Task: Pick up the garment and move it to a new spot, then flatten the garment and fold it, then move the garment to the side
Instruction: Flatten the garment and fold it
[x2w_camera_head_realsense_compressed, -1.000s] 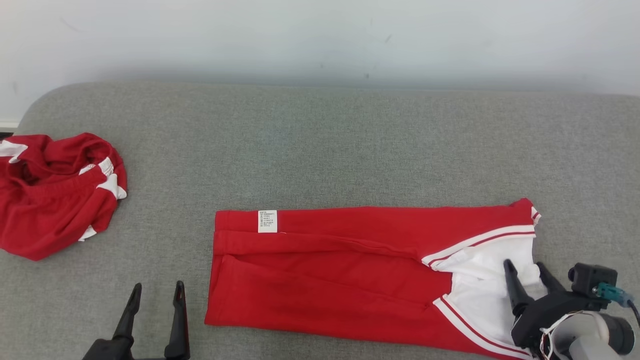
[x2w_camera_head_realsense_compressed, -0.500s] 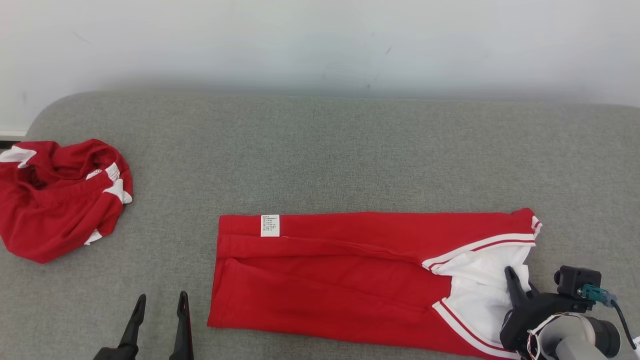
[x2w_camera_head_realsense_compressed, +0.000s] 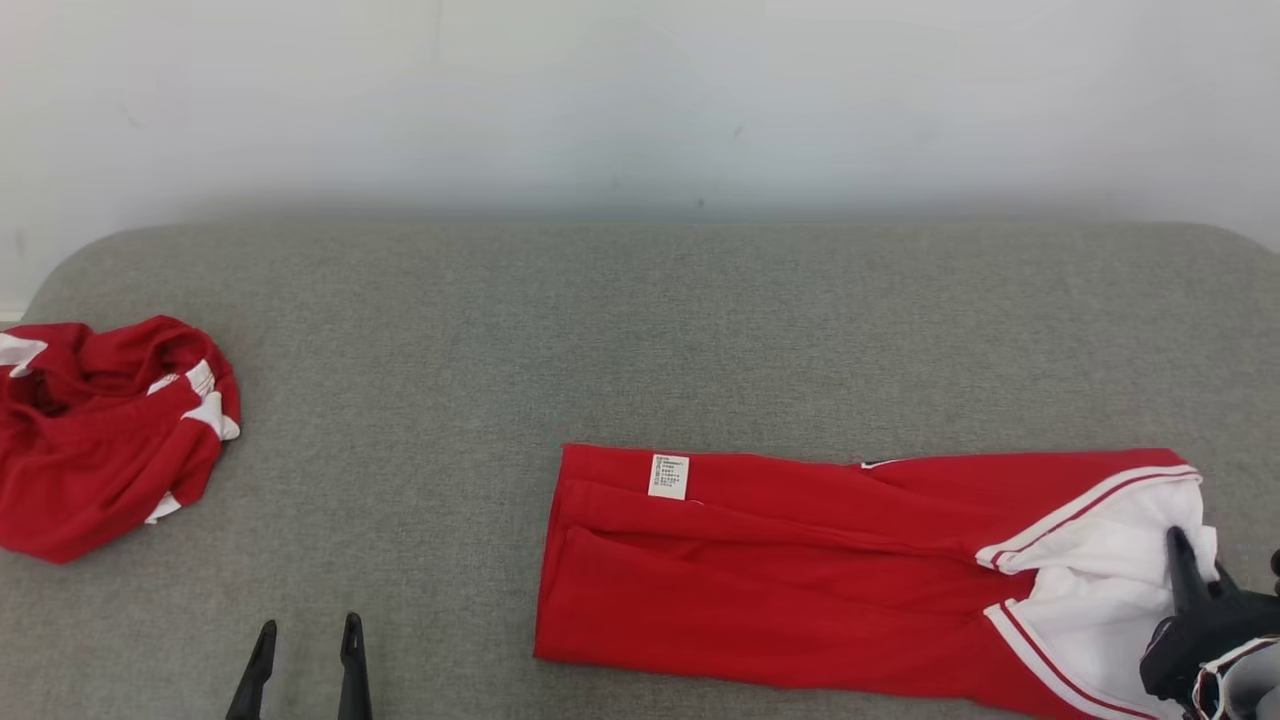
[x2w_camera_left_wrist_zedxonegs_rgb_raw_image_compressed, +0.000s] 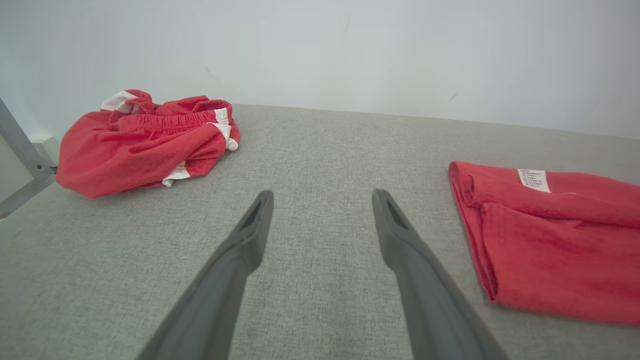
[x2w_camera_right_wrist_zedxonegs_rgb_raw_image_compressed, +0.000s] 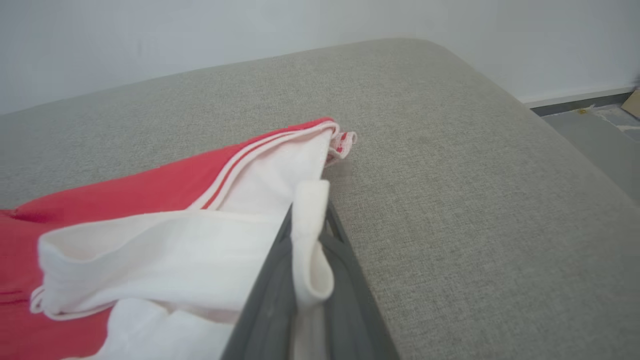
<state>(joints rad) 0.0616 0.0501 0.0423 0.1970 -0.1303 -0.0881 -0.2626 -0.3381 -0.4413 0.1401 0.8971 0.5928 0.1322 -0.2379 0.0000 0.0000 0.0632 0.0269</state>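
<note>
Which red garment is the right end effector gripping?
The flat folded garment, its white end pinched by the right end effector; the crumpled garment lies untouched at far left.

I get bright, even, diffuse light, no glare anywhere. A soft shadow band lies where the wall (x2w_camera_head_realsense_compressed: 640, 100) meets the grey cushion (x2w_camera_head_realsense_compressed: 640, 330). The right wrist view blurs its own fingers (x2w_camera_right_wrist_zedxonegs_rgb_raw_image_compressed: 265, 310) up close; light perhaps comes from overhead.

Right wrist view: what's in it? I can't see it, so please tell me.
The right hand is shut on a white edge of the red and white garment, pinching a fold between its two dark fingers. The garment lies on a grey pad with a pale wall behind.
</note>
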